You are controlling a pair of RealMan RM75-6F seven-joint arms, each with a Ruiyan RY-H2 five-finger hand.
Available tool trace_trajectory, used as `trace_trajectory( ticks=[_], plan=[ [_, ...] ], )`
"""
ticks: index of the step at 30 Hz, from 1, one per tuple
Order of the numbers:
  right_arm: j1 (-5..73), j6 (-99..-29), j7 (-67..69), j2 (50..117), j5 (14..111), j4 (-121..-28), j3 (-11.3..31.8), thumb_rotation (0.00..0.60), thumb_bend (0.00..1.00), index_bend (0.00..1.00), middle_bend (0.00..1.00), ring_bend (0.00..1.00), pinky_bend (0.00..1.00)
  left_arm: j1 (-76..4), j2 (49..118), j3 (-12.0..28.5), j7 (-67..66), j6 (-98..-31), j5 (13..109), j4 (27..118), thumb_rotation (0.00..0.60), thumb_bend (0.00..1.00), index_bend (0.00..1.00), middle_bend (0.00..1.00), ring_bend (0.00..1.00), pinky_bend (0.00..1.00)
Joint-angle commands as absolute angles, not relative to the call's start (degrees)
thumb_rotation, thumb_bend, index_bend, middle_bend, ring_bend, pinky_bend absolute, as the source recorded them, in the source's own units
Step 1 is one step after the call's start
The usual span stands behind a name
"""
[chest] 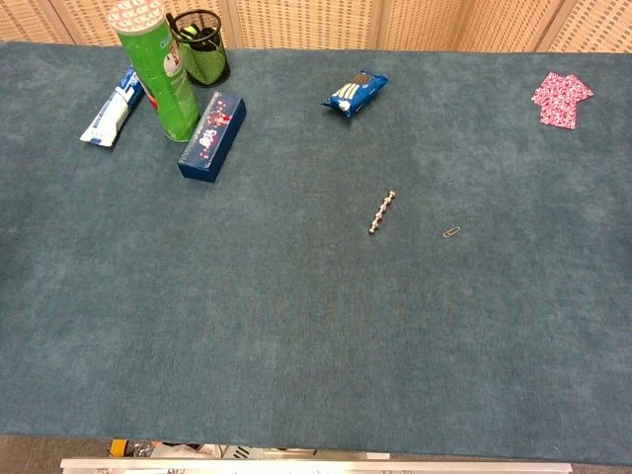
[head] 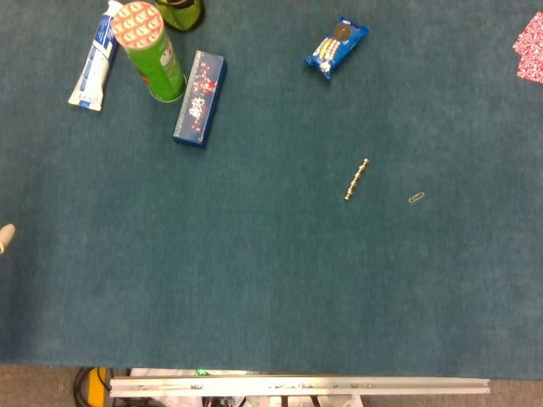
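Only a pale tip of my left hand (head: 5,236) pokes in at the left edge of the head view, well above the blue-green tablecloth (head: 254,288); its pose is hidden, and it touches nothing I can see. My right hand appears in neither view. Near the middle right lies a short gold bead chain (head: 357,179) (chest: 382,212), with a small paper clip (head: 416,198) (chest: 452,233) just to its right. A blue cookie packet (head: 337,47) (chest: 355,92) lies farther back.
At the back left stand a green cylindrical can (head: 153,49) (chest: 156,67) and a black mesh pen cup (chest: 202,44). A white-blue toothpaste tube (head: 95,59) (chest: 111,111) and dark blue box (head: 200,97) (chest: 210,135) lie beside them. Something flat and pink sits back right.
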State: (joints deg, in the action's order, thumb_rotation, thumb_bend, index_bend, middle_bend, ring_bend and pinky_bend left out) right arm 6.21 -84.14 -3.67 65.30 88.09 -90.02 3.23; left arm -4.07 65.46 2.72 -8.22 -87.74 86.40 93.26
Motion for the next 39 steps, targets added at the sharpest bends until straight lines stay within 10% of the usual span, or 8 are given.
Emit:
trace_trajectory(
  ticks=[1,22,31,39],
  plan=[
    [6.2,-84.2,-3.6,65.2,88.2,-90.1,3.2,0.6,0.26,0.47,0.53,0.52,0.7,-4.1,65.5,2.7,-8.3,-87.5,86.2,93.3,0.6,0.14,0.04,0.04,0.05,0.07],
    [8.3,-82.4,-4.0,62.9,91.2,-93.5,2.8,0.6,0.26,0.47,0.56,0.54,0.7,-4.3,65.0,2.0,-7.9,-85.7,85.6,93.5,0.6,0.14,0.04,0.04,0.05,0.07],
    [16.0,-72.5,-9.8,61.3,95.4,-98.2,2.9,0.6,0.26,0.47,0.81,0.86,0.98,-4.9,65.1,2.0,-8.0,-84.6,85.4,93.4,0.6,0.14,0.04,0.04,0.05,0.07],
    [25.2,-58.8,-17.8,66.6,92.6,-98.8,4.7,0.6,0.26,0.47,0.95,1.0,1.0,-5.2,65.4,1.7,-7.9,-83.9,85.5,93.1,0.6,0.14,0.04,0.05,0.05,0.07]
  ],
)
